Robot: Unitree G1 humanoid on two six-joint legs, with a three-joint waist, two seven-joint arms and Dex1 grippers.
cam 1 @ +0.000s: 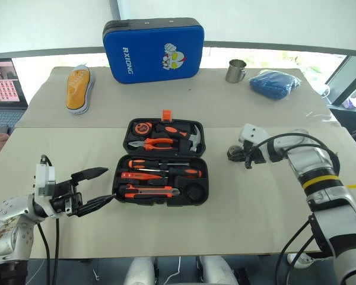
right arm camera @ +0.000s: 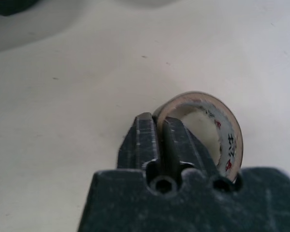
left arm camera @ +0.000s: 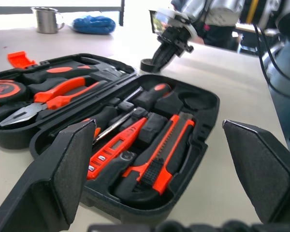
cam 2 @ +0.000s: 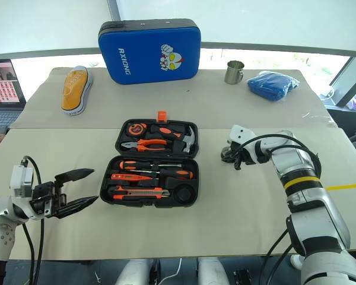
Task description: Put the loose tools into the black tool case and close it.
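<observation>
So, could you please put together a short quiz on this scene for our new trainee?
1. True or false: the black tool case lies open on the table.
2. What does the right hand grip?
A. the steel mug
B. the tape roll
C. the yellow shoe
3. Fill in: the left hand hovers beside the case with its fingers ____.

Key
1. True; both halves show tools in moulded slots.
2. B; one finger passes through the roll's hole, pinching its wall.
3. Open, holding nothing.
</observation>
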